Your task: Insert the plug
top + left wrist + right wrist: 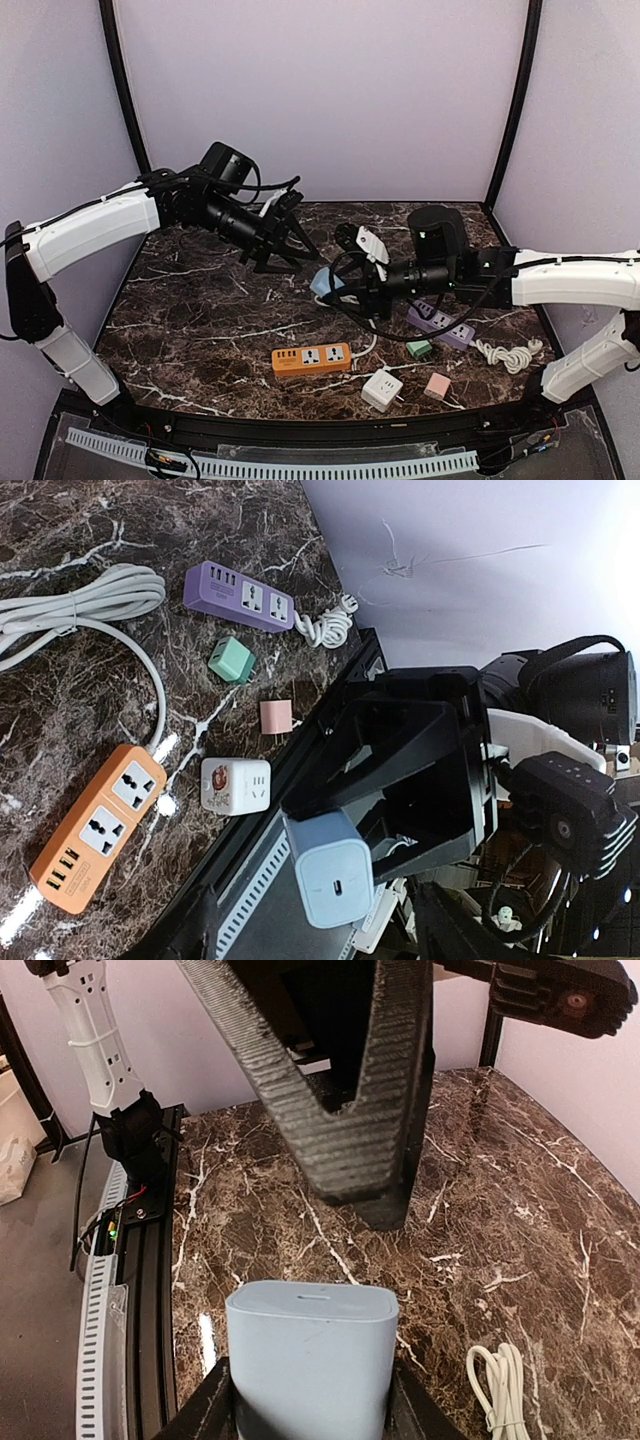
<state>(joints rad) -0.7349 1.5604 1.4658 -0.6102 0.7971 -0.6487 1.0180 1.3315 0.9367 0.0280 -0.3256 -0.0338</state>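
The plug (pixel 312 1360) is a light blue cube with a small slot on its face, and my right gripper (pixel 312 1405) is shut on it, one black finger on each side. In the top view the plug (pixel 323 283) hangs above the middle of the marble table. My left gripper (pixel 293 243) sits just beyond it to the upper left, open, its ribbed fingers (pixel 350 1130) spread in a V with nothing between them. The left wrist view faces the plug (pixel 335 880) head-on. An orange power strip (pixel 311 358) lies flat near the front edge.
A purple power strip (pixel 440 322) with a coiled white cord (pixel 508 354) lies at the right. A white cube adapter (pixel 382 389), a pink one (pixel 437 386) and a green one (pixel 419 349) sit near the front. A black rail (pixel 300 432) borders the table's near edge.
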